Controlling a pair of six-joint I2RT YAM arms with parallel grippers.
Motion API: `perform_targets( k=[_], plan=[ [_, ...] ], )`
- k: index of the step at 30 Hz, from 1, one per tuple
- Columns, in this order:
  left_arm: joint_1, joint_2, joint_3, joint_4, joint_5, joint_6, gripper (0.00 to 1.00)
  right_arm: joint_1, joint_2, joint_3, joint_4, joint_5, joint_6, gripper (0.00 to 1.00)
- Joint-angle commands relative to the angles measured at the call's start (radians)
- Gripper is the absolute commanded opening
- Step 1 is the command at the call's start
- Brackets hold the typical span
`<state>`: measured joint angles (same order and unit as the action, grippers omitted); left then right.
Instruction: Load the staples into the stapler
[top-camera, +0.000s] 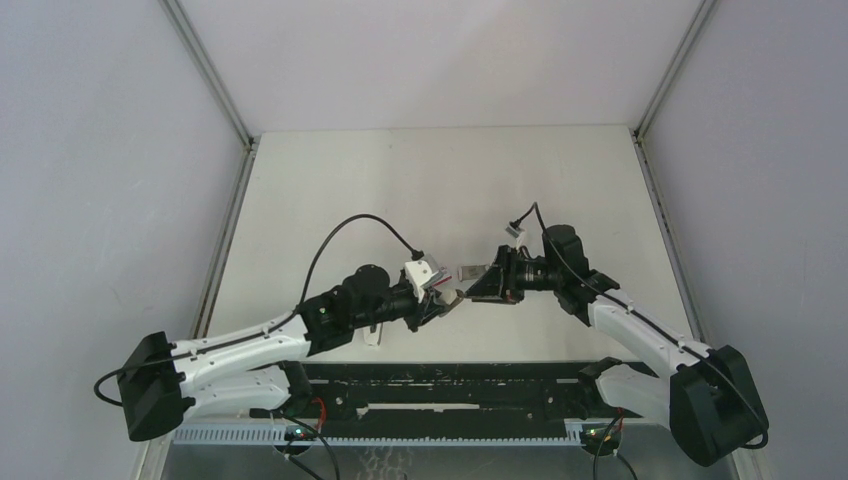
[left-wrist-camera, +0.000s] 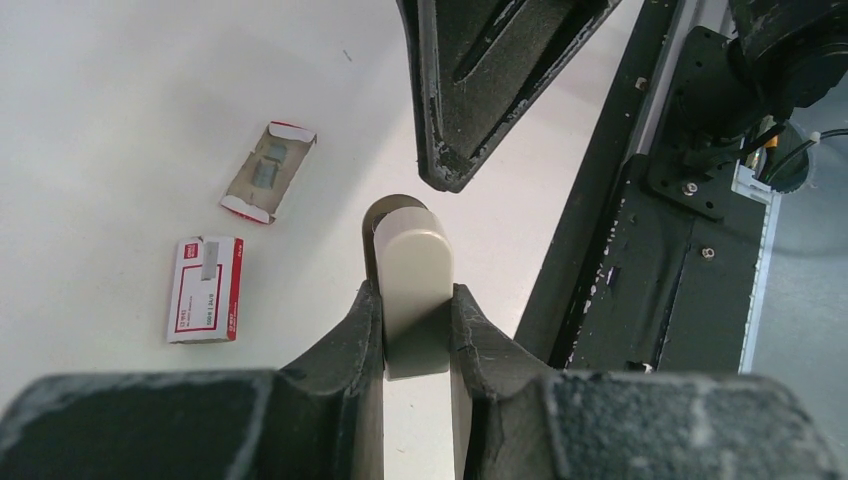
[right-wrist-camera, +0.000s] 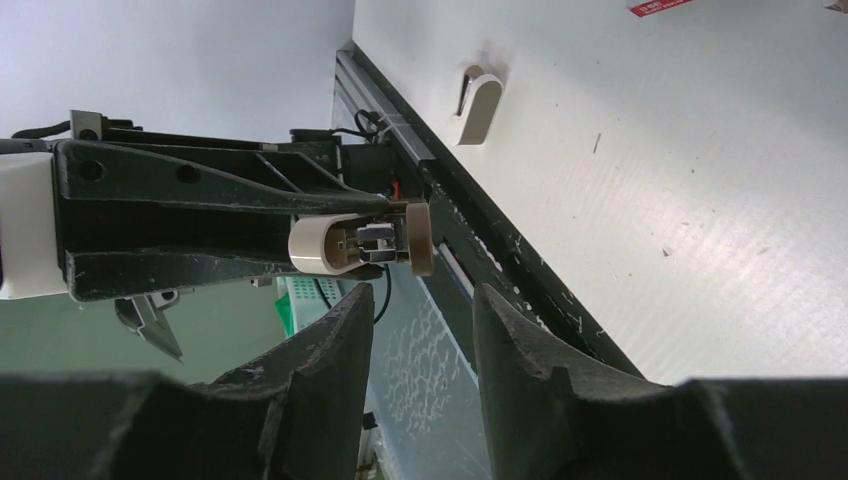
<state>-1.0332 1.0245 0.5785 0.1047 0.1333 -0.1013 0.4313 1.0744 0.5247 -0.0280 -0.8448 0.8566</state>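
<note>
- The left end effector (left-wrist-camera: 415, 305) pinches the stapler (left-wrist-camera: 416, 262) over the near desk (left-wrist-camera: 120, 90) edge.
- The right end effector (right-wrist-camera: 421, 298) is spread, facing it.
- The staples (left-wrist-camera: 266, 172) lie in an opened tray (left-wrist-camera: 246, 207) farther off.

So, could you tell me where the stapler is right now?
The stapler is clamped in the left end effector, held off the table near its front edge, directly facing the open right end effector.

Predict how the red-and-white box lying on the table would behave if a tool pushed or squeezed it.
The red-and-white box looks like thin cardboard, so it is probably light and easily crushed. It lies flat on the table, so a push would likely slide it, not tip or roll it.
</note>
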Motion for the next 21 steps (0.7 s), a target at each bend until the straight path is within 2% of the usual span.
perform_targets(
  k=[1, 18, 21],
  plan=[
    [-0.011, -0.031, 0.046, 0.062, 0.018, 0.018, 0.00, 0.014, -0.002, 0.009, 0.082, -0.016, 0.036, 0.40],
    [-0.030, -0.057, 0.038, 0.091, 0.015, 0.009, 0.00, 0.070, 0.039, 0.009, 0.115, 0.005, 0.040, 0.23],
    [-0.032, -0.057, 0.040, 0.092, 0.021, 0.007, 0.00, 0.079, 0.039, 0.009, 0.130, 0.002, 0.047, 0.23]
  ],
)
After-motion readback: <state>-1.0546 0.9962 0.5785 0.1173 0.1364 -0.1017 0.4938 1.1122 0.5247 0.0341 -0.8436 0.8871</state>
